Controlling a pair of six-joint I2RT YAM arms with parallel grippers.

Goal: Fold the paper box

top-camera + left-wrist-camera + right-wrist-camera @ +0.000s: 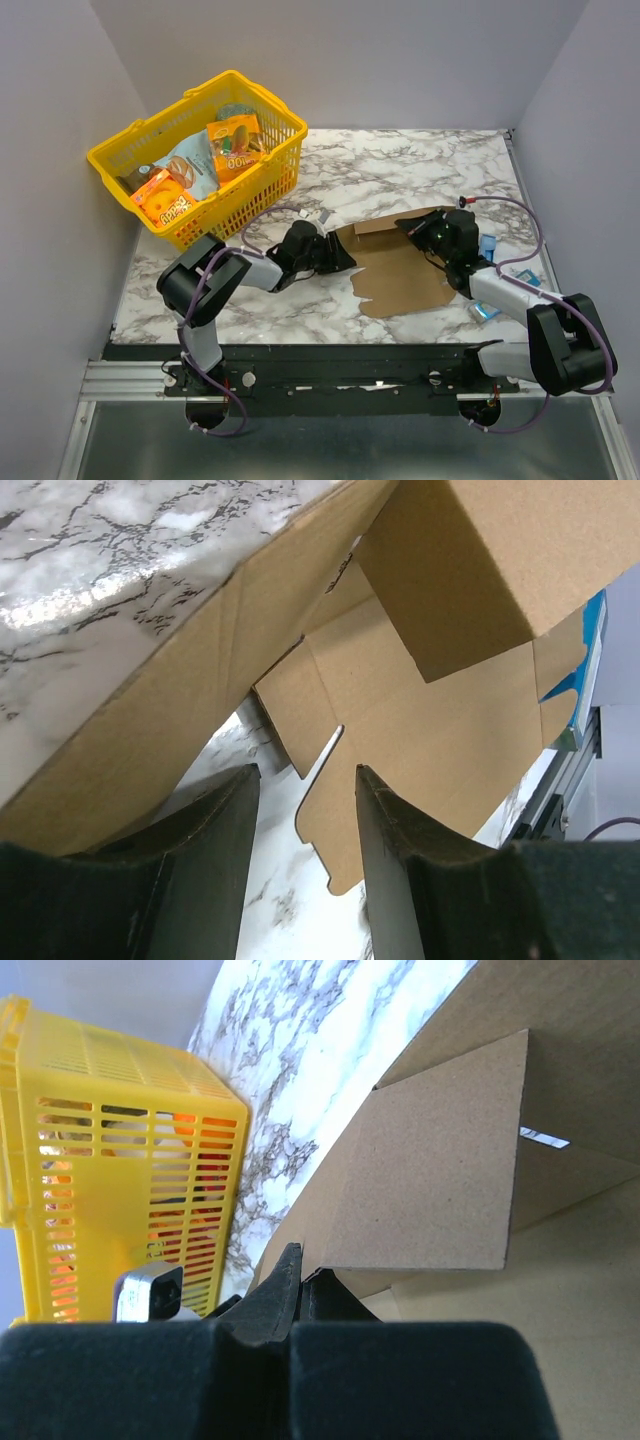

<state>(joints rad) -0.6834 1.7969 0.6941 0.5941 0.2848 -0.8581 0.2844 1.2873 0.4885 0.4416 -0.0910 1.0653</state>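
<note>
Paper box lies flat mid-table, between my two grippers. My left gripper is open and empty at its left edge. My right gripper, at the raised far flap, has its fingers pressed together.

Your paper box is a plain brown, unprinted die-cut sheet. It is largely unfolded and lies flat on the marble table, towards the near middle. At its far edge one rectangular flap stands lifted and tilted over the sheet. The left edge appears bent up. The left wrist view shows notched tabs.
</note>
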